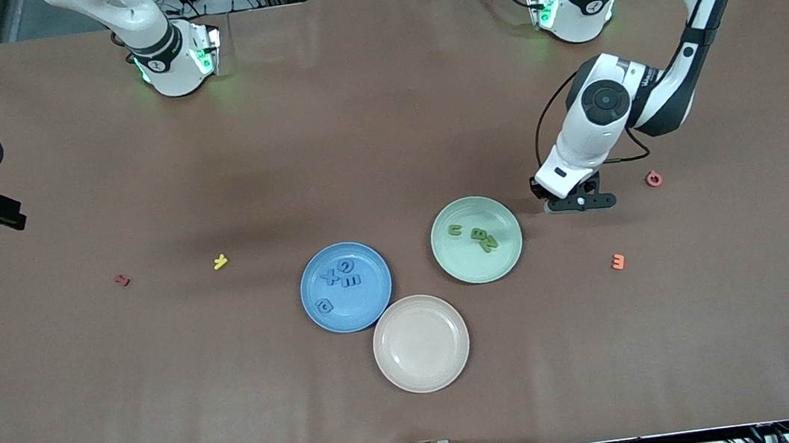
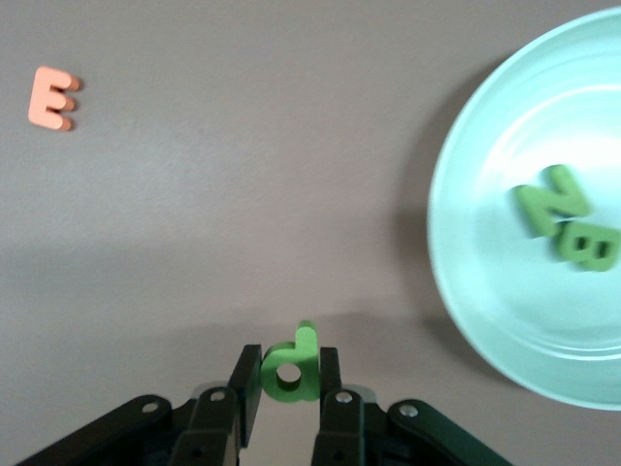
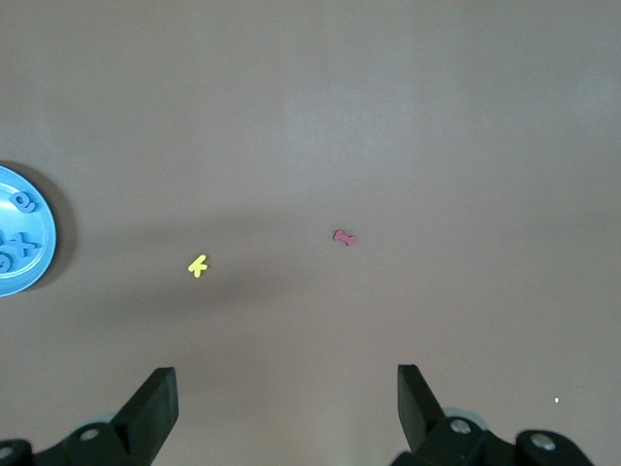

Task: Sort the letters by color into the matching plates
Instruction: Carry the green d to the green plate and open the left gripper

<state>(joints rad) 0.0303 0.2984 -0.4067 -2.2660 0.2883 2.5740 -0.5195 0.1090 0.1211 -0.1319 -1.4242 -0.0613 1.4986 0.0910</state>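
Just beside my left gripper (image 2: pixel 282 388), toward the right arm's end of the table, sits the mint green plate (image 1: pixel 508 256), and I count three dark green letters (image 1: pixel 473 234) in it. My left wrist view shows two of them, a Z and a B lying against each other. The blue plate (image 1: pixel 319 315) lies past the green one from that gripper and carries four blue letters (image 1: pixel 341 277). A cream plate (image 1: pixel 424 368), nearer the front camera than both, touches the blue plate's rim and has nothing in it.

My left gripper is a little above the table, its jaws clamped on a fourth green letter (image 2: pixel 292 367), a "d" standing between the fingers. Only the left wrist view shows this grip; from the front the arm's wrist covers it. An orange E (image 1: pixel 618 262) and a red round letter (image 1: pixel 653 179) lie near this gripper on the bare table (image 1: pixel 160 401), neither between it and the green plate.

My right gripper (image 3: pixel 286 408) waits up in the air, jaws wide apart, over the table at the right arm's end. Below it I see a yellow letter (image 3: pixel 198 265) and a small red letter (image 3: pixel 343 237), well apart from the plates.
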